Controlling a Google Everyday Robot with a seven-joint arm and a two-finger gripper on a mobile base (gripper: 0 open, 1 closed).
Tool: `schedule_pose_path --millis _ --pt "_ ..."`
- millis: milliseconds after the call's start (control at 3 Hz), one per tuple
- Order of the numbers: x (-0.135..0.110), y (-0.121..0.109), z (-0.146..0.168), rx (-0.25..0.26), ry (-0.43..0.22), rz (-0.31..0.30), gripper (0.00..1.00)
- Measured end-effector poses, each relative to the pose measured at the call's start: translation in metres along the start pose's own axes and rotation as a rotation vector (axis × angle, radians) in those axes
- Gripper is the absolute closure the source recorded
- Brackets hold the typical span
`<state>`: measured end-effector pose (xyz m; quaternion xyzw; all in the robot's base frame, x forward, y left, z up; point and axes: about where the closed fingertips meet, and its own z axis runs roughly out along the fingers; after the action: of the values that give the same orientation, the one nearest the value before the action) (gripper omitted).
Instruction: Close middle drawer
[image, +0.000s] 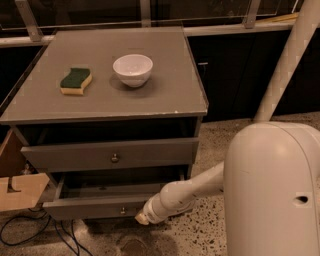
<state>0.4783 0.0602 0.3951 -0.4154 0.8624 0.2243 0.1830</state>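
Your middle drawer (85, 208) is the lower of the two grey drawers in view, low on the cabinet front and close to the speckled floor (215, 145). It stands pulled well out toward you, so the shallow box shows behind its flat grey front. One small round metal knob (122, 211) sits near the middle of that front.

The gripper (141, 218) is just right of the knob, by the front's lower edge. It is shut, but you cannot tell whether it touches the wood. The white arm (195, 190) runs back to the right, to the robot's body (272, 190).

Above the middle drawer is the taller-fronted upper drawer (75, 156). On the bench (165, 95) a green-and-yellow sponge (76, 81) lies left of a white bowl (132, 69). A cardboard box (17, 192) sits just beside the middle drawer's left end, with cables (30, 235) on the floor below it.
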Motion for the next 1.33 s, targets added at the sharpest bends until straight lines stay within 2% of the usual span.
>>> schedule_pose_path --millis 333,667,1333 --pt "-0.024 -0.014 0.011 0.023 -0.031 -0.026 1.00" --pt "-0.024 -0.014 0.011 0.023 -0.031 -0.026 1.00" --pt "-0.058 -0.036 0.010 0.084 -0.061 -0.026 1.00"
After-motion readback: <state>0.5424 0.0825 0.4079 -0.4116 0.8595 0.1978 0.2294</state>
